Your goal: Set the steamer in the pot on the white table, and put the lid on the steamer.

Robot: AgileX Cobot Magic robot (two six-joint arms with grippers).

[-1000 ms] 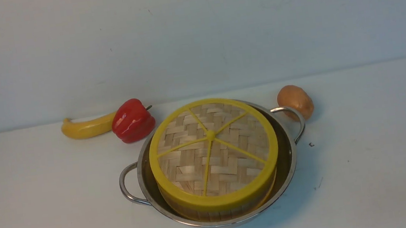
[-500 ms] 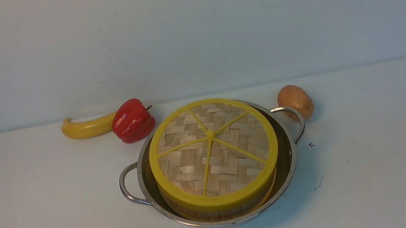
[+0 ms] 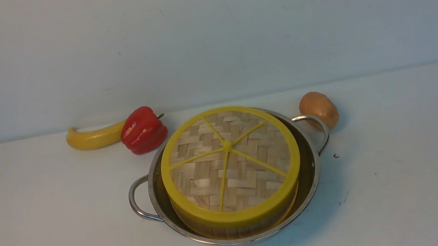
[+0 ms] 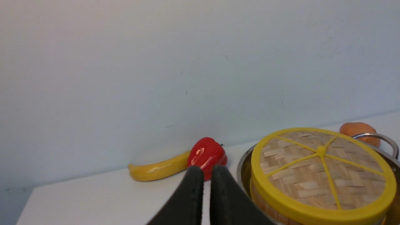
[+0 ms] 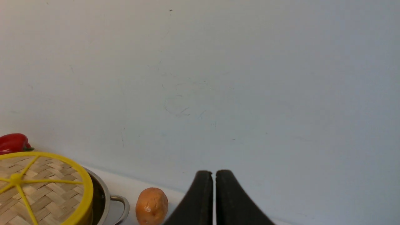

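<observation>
Here the banana (image 3: 93,138) lies far left along the wall, its long axis running left-right, its right end meeting the red pepper (image 3: 143,129). The pepper sits just beside the pot's back-left rim. The pot (image 3: 311,170) stands mid-table on the white table (image 3: 39,228), its two loop handles pointing front-left and back-right. Inside it the steamer (image 3: 232,229) sits upright, crowded toward the front-left wall, with a wider gap on the right. The lid (image 3: 230,164) lies flat on the steamer. The potato (image 3: 318,110) sits behind the right handle. Bare tabletop spreads on both sides. The left gripper (image 4: 207,170) and right gripper (image 5: 214,173) each show jaws nearly together, holding nothing.
</observation>
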